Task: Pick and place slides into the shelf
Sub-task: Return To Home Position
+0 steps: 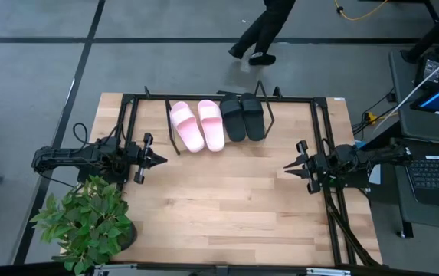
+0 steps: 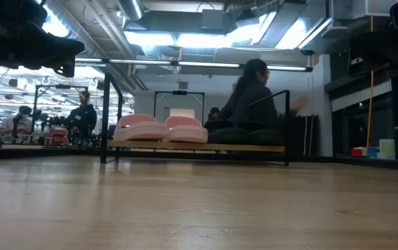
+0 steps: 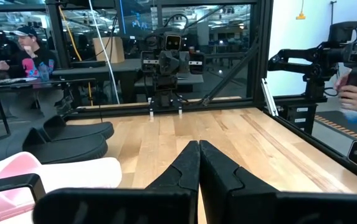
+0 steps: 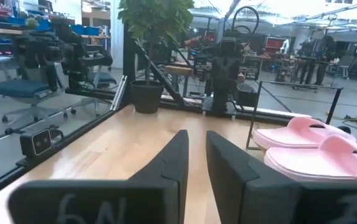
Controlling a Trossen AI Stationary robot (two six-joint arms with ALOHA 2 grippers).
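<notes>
Two pale pink slides (image 1: 198, 125) and two black slides (image 1: 244, 117) lie side by side on the slanted wooden shelf (image 2: 254, 147) at the table's far middle. The low view shows their soles resting on its board. My left gripper (image 1: 164, 160) hangs shut at the table's left, pointing level toward the right. My right gripper (image 1: 286, 166) hangs at the table's right and points level toward the left. Its fingers stand a narrow gap apart in the right wrist view (image 4: 197, 134), with nothing between them. Both grippers are well clear of the slides.
A potted plant (image 1: 89, 222) stands at the near left corner. A large black metal frame (image 1: 219, 98) runs round the table's far and side edges. A person (image 1: 261, 34) walks past beyond the far edge. A laptop (image 1: 437, 176) sits off the table's right side.
</notes>
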